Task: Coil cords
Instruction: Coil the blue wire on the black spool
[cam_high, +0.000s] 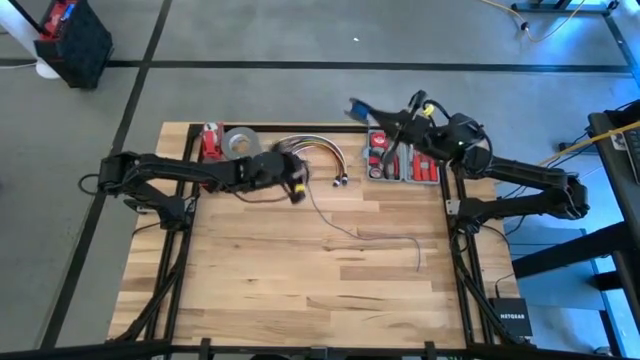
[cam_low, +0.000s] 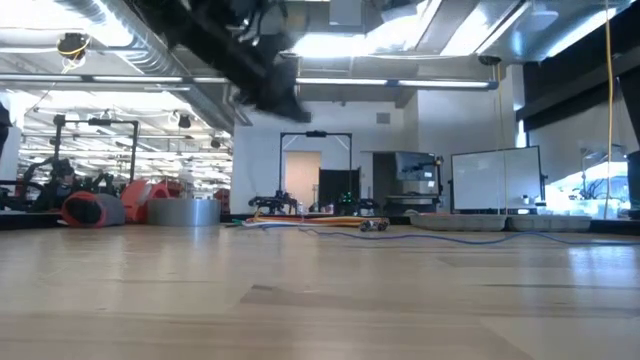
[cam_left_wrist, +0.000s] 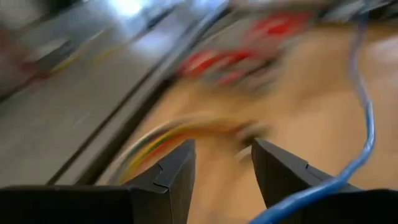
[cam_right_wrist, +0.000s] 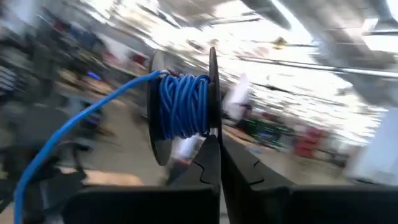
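While the right gripper pinches the cord spool's flange, the left gripper gapes beside trailing cord.

You have a pale, striped wood-plank worktop. The cord wound on the dark spool is bright blue. The roll of tape at eleven o'clock is silver-grey. At one o'clock, the tool case shows red and grey. The arched cable bundle runs orange, yellow and white.

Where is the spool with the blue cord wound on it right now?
The spool is held up in the right gripper, above the table's far right corner by the tool case, seen from above.
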